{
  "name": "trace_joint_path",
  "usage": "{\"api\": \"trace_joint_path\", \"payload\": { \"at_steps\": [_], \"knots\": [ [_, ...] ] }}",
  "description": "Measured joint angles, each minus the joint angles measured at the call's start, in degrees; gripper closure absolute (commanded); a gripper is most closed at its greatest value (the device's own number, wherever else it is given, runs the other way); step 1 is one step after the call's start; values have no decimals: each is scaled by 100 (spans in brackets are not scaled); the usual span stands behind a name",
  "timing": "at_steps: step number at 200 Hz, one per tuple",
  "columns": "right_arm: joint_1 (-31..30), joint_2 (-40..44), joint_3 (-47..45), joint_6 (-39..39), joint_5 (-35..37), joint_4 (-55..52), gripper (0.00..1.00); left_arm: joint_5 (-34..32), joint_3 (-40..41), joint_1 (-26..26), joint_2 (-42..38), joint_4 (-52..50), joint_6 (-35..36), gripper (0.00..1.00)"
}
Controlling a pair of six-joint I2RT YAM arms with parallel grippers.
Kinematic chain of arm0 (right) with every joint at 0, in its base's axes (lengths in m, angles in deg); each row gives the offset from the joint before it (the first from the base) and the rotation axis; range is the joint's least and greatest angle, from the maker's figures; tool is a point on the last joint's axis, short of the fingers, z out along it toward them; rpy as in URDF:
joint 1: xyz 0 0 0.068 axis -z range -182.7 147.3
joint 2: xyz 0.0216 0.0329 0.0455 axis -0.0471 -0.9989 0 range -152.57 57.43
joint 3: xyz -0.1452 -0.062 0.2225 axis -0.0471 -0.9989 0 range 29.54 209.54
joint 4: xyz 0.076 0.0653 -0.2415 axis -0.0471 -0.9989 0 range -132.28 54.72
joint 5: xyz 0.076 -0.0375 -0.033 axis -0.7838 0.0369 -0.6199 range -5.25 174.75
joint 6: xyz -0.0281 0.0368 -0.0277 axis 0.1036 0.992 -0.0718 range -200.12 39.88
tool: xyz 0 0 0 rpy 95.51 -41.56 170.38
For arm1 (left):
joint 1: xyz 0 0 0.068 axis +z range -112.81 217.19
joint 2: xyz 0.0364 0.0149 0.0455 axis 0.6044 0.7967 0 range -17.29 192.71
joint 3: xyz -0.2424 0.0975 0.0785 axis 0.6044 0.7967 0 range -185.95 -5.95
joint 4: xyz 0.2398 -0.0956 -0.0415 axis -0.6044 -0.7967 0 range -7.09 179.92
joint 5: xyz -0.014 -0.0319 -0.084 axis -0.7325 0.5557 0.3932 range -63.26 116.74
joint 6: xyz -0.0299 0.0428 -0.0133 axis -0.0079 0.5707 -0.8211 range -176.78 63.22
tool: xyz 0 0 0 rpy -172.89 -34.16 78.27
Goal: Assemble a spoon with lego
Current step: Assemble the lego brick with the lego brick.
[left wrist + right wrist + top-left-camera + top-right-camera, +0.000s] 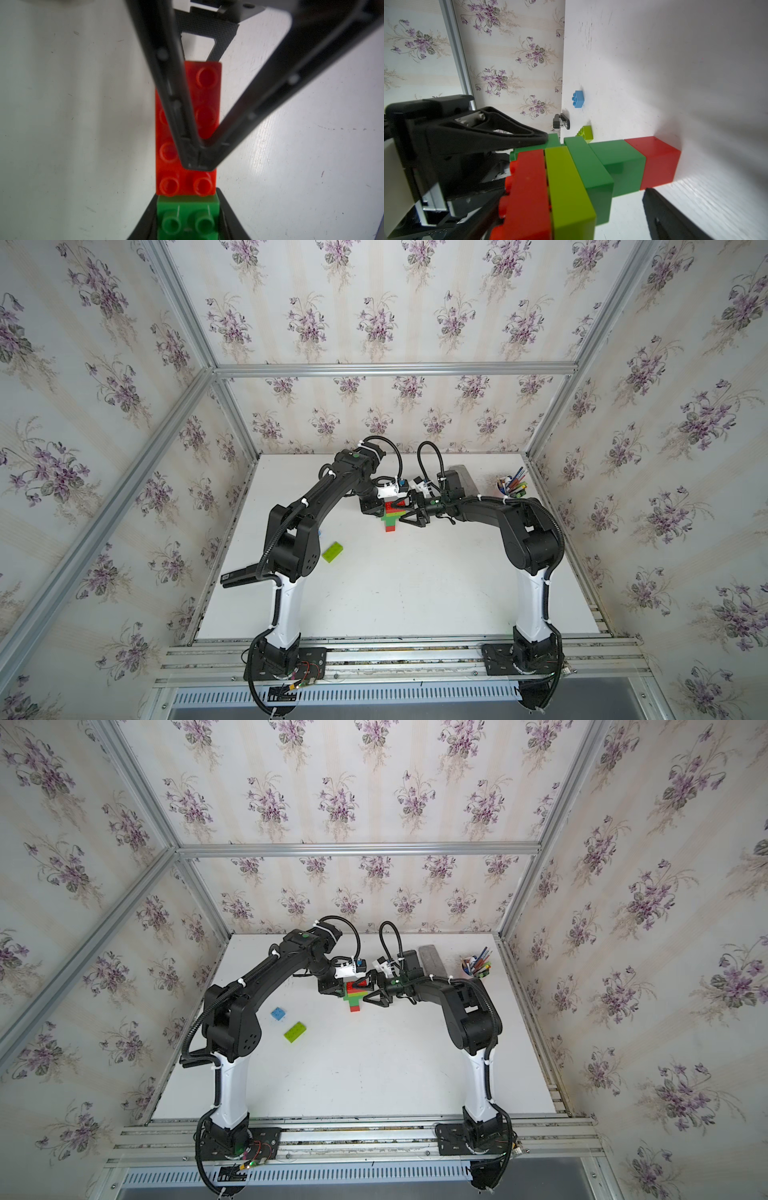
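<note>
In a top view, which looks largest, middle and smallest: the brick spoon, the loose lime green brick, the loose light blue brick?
1. Striped red-and-green brick spoon, partly hidden.
2. Oblong lime green plastic brick.
3. Square light blue plastic brick.

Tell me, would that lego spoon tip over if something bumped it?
Probably: the spoon stands on its narrow red end on the table, wide head up, so it looks top-heavy. It should lift as one stiff piece, since its pieces look snapped together. Its smooth plastic sides might slip in a loose pinch.
</note>
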Motion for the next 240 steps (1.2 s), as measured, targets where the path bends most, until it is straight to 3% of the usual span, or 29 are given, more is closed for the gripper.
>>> {"api": "trace_joint_path", "payload": {
  "at_steps": [158, 240],
  "knots": [
    [24, -76, 72, -168, -181, -70, 1, -96, -184, -28, 90, -116, 127, 72],
    [52, -205, 527, -640, -258, -898, 2, -50, -251, -55, 227, -153, 293, 66]
  ]
}}
